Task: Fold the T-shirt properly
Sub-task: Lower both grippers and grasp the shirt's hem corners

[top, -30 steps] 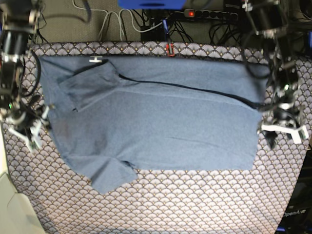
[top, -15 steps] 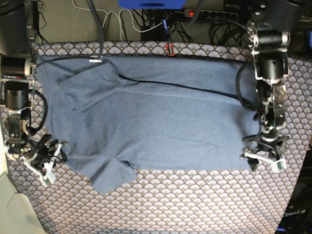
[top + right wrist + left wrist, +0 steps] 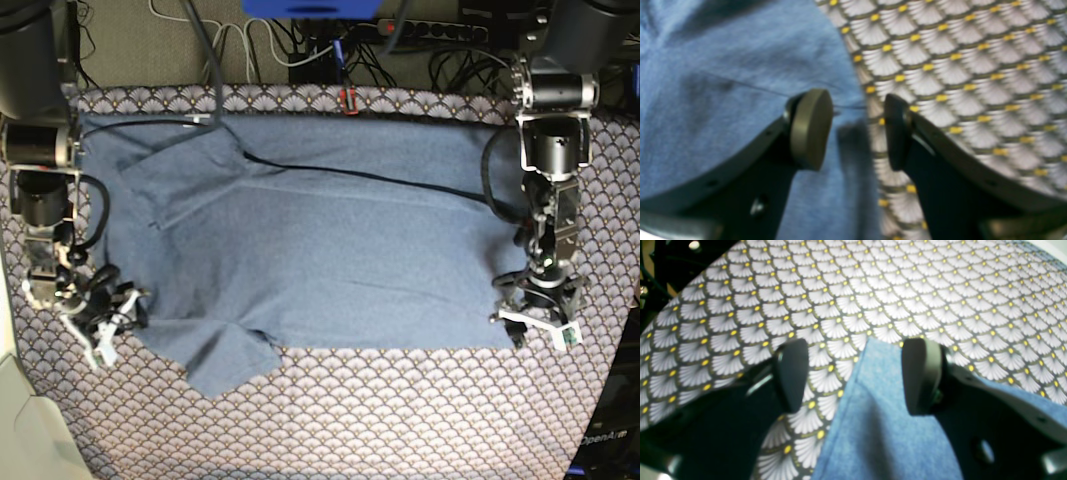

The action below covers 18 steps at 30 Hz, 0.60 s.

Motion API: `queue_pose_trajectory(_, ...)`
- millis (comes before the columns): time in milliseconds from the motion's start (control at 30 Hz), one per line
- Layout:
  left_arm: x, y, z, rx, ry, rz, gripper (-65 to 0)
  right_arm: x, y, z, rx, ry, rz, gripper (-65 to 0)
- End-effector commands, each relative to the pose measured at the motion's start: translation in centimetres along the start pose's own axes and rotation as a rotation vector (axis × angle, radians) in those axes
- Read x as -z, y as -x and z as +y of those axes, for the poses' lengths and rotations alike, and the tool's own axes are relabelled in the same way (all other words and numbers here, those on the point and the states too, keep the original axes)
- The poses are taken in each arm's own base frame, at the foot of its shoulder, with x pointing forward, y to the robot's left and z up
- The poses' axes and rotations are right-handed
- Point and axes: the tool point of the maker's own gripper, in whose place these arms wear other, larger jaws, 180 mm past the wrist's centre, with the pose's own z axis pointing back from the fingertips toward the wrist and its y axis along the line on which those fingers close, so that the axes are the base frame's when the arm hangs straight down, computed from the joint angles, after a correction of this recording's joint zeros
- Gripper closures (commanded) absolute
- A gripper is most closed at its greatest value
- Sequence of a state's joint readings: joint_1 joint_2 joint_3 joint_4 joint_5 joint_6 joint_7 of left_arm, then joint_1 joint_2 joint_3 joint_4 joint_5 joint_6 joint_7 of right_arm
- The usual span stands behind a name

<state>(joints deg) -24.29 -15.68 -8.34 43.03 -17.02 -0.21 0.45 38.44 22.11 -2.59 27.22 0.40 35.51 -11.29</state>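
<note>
You have one T-shirt [image 3: 320, 240] spread flat on the scallop-patterned tablecloth [image 3: 400, 420] over the desk | your two end effectors both gape, holding nothing | left end effector [image 3: 853, 373] straddles a shirt corner (cloth between the pads) | right end effector [image 3: 857, 128] straddles the shirt's edge | one dark fold line crosses the shirt.

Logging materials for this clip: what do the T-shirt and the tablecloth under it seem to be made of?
T-shirt: soft matte knit, probably cotton jersey; heathered blue-grey, fuzzy up close, lying limp with gentle creases.
Tablecloth: smooth printed cloth with a scallop-fan pattern and yellow dots; it looks slightly sheen-coated, but plain fabric or coated I cannot tell.
</note>
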Motion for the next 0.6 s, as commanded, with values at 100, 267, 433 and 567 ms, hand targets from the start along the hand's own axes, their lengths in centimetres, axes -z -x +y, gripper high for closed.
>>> queue_pose_trajectory(100,0.4,-2.7,0.2,0.002,0.001,-0.07,-42.6,-0.3,-3.6,-0.6,0.001,0.015,-0.099,-29.9)
queue_pose_trajectory(267,-0.1,-1.3,0.5,0.009,-0.003,-0.048,-42.6,-0.3,-3.7,-1.9,0.023,0.097,-0.118,-30.0)
queue_pose_trajectory(433,-0.1,-1.1,0.4,0.007,-0.002,-0.043,-42.6,-0.4,-4.0,-2.5,0.029,0.128,-0.142,-30.1)
queue_pose_trajectory(567,-0.1,-1.0,0.3,0.006,-0.001,-0.042,-42.6,-0.4,-3.8,-2.6,0.029,0.131,-0.136,-30.1)
